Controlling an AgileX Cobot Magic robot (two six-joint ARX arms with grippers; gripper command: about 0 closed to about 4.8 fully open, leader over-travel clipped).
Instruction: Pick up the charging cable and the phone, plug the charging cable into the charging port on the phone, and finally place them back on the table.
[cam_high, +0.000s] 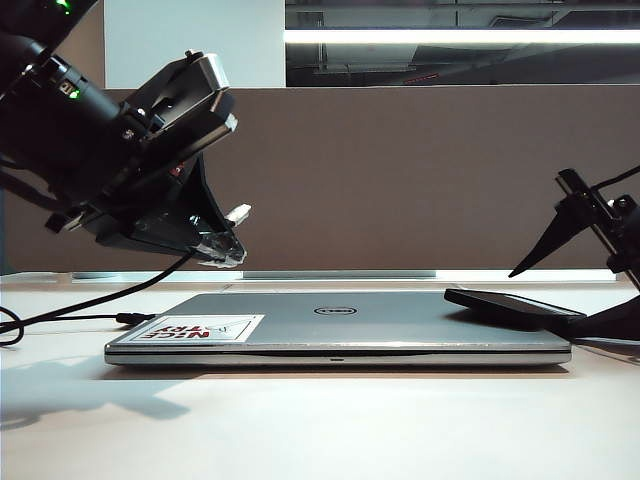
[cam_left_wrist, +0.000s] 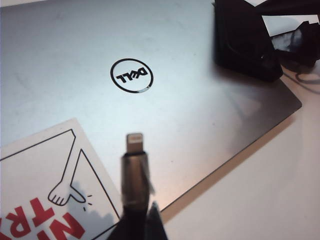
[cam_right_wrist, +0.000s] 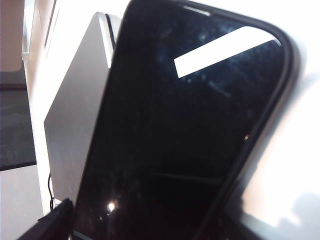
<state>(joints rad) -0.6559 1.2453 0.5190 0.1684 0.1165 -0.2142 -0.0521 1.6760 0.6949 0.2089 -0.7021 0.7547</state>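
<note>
The charging cable (cam_left_wrist: 134, 172) is pinched in the closed left claw (cam_high: 222, 250), plug poised above the Dell laptop (cam_high: 340, 330) for mating. The phone (cam_high: 512, 304) lies between the wide-spread right claw's (cam_high: 590, 275) fingers, apparently awaiting grasp.

A long bright light strip (cam_high: 460, 36) glows up high at the far side. The white table (cam_high: 320, 430) shines, with soft gray shadows at the near left. In the right wrist view the phone (cam_right_wrist: 190, 130) fills the picture, blurry, mirroring a white bar. The plug of the charging cable (cam_left_wrist: 135, 165) looks fuzzy.
</note>
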